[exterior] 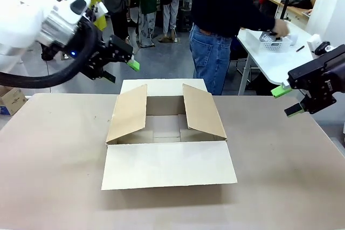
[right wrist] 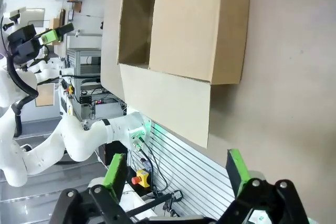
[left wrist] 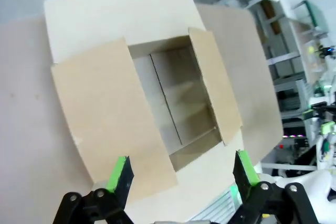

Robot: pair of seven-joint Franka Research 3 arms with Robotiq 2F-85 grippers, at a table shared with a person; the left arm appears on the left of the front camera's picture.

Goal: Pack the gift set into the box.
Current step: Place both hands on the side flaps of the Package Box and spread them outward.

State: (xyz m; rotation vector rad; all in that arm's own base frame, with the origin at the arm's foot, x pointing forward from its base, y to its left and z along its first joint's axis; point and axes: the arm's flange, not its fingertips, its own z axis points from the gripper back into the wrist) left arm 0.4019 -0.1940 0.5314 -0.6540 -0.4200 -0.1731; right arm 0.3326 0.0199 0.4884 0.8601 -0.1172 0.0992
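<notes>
Tan tabletop holds the open box while left end effector and right end effector hover raised, jaws apart.

the basket on the far white table is tiny and blurred — contents unreadable — partly behind the person's hand.

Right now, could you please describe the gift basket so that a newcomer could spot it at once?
Look beyond the large open cardboard box to the white side table at the far right. There, by the person's hand, sits the basket: white with perforated walls, unlike the small dark items lying nearby.
</notes>
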